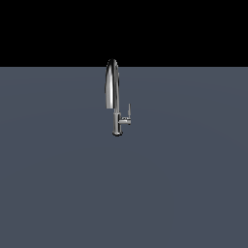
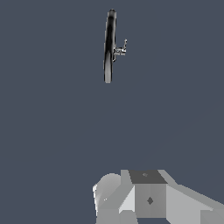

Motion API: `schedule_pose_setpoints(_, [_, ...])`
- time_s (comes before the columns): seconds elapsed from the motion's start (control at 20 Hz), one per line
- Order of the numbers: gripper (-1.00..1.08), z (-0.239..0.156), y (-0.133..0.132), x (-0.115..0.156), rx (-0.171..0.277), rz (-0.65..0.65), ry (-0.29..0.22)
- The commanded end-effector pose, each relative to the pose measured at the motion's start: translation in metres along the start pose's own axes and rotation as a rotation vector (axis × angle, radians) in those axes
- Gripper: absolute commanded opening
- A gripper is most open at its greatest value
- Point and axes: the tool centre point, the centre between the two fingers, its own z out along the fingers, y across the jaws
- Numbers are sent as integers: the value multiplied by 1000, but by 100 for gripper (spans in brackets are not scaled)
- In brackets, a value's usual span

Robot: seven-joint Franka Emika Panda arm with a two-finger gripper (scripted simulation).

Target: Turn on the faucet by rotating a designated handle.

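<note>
Exterior view: faucet [image 1: 115, 97] stands on the grey desk [image 1: 58, 193], just above frame centre. The handle [image 1: 129, 112] is an upright blade on a short stub on the exterior view's right of the stem. No arm in frame.

Wrist view: faucet and handle [image 2: 122, 47] are far off; the end effector [image 2: 148, 199] is well apart from them, fingers not visible, so cannot tell apart or together.

Judgement: approach step, rotation not begun. Next: close the distance and align with the blade.
</note>
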Motion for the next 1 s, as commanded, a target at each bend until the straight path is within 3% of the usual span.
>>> schedule_pose_setpoints(0.0, [-100,0,0,0,0,0,0])
schedule_pose_setpoints(0.5, [-100,3,-2,14,30,32,-29])
schedule_pose_setpoints(0.95, [-100,11,-4,51,111,118,-109])
